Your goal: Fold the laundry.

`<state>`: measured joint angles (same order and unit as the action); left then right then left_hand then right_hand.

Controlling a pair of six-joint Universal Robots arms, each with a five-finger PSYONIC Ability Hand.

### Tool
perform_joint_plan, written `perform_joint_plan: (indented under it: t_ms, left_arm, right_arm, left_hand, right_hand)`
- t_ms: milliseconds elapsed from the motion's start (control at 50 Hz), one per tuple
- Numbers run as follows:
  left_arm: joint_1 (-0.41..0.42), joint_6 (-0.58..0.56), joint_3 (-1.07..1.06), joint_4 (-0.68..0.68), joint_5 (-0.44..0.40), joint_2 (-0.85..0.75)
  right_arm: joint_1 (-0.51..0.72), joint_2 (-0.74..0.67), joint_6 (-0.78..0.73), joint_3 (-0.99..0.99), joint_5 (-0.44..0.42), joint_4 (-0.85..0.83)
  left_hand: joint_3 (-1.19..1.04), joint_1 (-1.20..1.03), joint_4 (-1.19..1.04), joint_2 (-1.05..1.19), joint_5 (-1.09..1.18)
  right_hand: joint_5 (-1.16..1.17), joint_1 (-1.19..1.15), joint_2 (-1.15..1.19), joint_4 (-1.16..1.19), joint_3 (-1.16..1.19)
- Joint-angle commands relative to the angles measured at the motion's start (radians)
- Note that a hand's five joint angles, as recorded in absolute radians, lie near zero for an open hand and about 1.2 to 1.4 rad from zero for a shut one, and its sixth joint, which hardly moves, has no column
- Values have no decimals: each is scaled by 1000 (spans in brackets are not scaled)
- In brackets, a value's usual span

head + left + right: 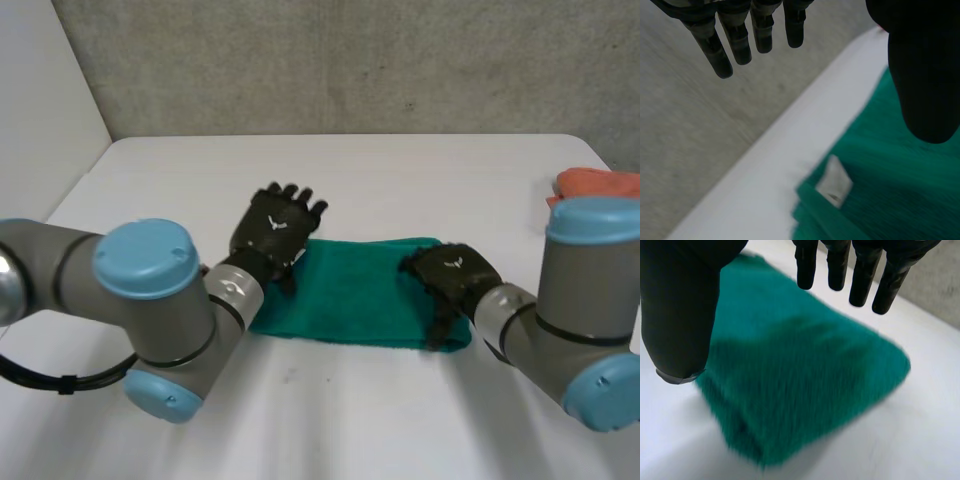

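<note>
Roughly mid-table: green towel [360,292] lying flat on the white table [400,170], folded into a long band, its long sides running left to right before the robot. Left hand [275,228] sits at the towel's left end, back of the hand up, fingertips pointing toward the far side of the table. Left wrist view: fingers [737,42] straight and slightly apart, thumb [922,75] standing well clear of them, nothing between. Beneath that palm is the towel's corner, with a small white label [834,181] on the cloth near the edge. Right hand [452,273] is over the towel's right end, its thumb reaching down at the near edge. Right wrist view: fingers straight, side by side with small gaps, thumb held wide of them, nothing pinched; the towel's folded end lies under the palm, layered edges visible at the nearer corner. Left hand is raised clear of the cloth; contact between the right hand and the cloth cannot be told. Orange cloth [598,184] lies at the table's far right edge, well apart from the towel.
</note>
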<state>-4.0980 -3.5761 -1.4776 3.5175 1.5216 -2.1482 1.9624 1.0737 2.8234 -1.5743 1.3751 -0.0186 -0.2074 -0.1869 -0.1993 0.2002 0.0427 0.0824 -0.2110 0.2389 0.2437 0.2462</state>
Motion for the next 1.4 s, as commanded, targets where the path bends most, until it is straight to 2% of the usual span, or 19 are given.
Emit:
perform_joint_plan:
  t_ms: [20,80,140,320,480,560,660,820,840,860,880,900,920,1000,1020,1100,1180,1300,1400]
  left_arm:
    - [-8,-27,65,-72,25,-90]
    - [-9,-40,63,-78,52,-88]
    - [-4,-40,54,-80,71,-81]
    - [2,-40,-10,-100,89,19]
    - [1,-27,-55,-172,134,125]
    - [-4,-26,-64,-181,172,163]
    - [-8,-26,-63,-173,221,188]
    - [-56,-23,-46,-166,302,195]
    - [-58,-23,-43,-163,302,194]
    - [-58,-20,-40,-158,302,194]
    - [-56,-15,-36,-154,301,194]
    - [-56,-4,-32,-144,299,191]
    - [-58,2,-29,-140,298,188]
    - [-59,57,-1,-121,253,182]
    - [-58,71,5,-121,234,182]
    - [-47,141,37,-121,108,173]
    - [-15,224,71,-130,-38,151]
    - [27,255,106,-183,-67,74]
    - [31,250,120,-256,-12,-13]
  right_arm:
    - [-59,-6,-47,-107,-8,-113]
    - [-65,-11,-74,-122,-8,-129]
    - [-89,-9,-94,-133,-5,-133]
    - [-162,95,-228,-190,9,-179]
    - [-135,129,-504,-93,21,-119]
    - [-25,120,-600,-3,6,-115]
    - [212,34,-671,135,-13,-129]
    - [328,-130,-674,234,-151,-115]
    - [329,-136,-668,235,-160,-113]
    - [331,-139,-661,235,-165,-112]
    - [331,-139,-622,235,-166,-112]
    - [329,-138,-592,235,-166,-110]
    - [322,-138,-555,235,-165,-110]
    - [274,-95,-293,223,-157,-100]
    - [236,-40,-165,211,-153,-86]
    - [138,76,147,180,-140,-31]
    - [67,95,312,175,-136,37]
    - [56,37,275,203,-131,92]
    - [65,-95,232,267,-93,140]
  left_hand:
    - [33,12,25,-26,-43]
    - [33,12,25,-26,-43]
    - [33,12,25,-26,-43]
    - [33,12,25,-26,-43]
    - [33,12,25,-26,-43]
    - [33,12,25,-26,-43]
    - [33,12,25,-26,-43]
    - [33,12,25,-26,-43]
    - [33,12,25,-26,-43]
    - [33,12,25,-26,-43]
    - [33,12,25,-26,-43]
    - [33,12,25,-26,-43]
    - [33,12,25,-26,-43]
    - [33,12,25,-26,-43]
    - [33,12,25,-26,-43]
    - [32,12,24,-25,-42]
    - [12,-9,3,-4,-21]
    - [6,-15,-3,2,-15]
    - [0,-21,-8,7,-10]
  right_hand:
    - [295,-340,313,308,305]
    - [570,-616,588,583,581]
    - [1138,-1184,1156,1151,1148]
    - [1139,-1185,1157,1153,1150]
    - [1139,-1185,1157,1153,1150]
    - [1139,-1185,1157,1153,1150]
    - [1139,-1185,1157,1153,1150]
    - [1139,-1185,1157,1153,1150]
    - [1042,-1087,1060,1055,1052]
    - [817,-863,835,830,827]
    - [274,-320,292,287,285]
    - [-19,-27,-1,-6,-9]
    - [-82,36,-64,-69,-72]
    - [-82,36,-64,-69,-72]
    - [-82,36,-64,-69,-72]
    - [-82,36,-64,-69,-72]
    - [-82,36,-64,-69,-72]
    - [-82,36,-64,-69,-72]
    - [-82,36,-64,-69,-72]
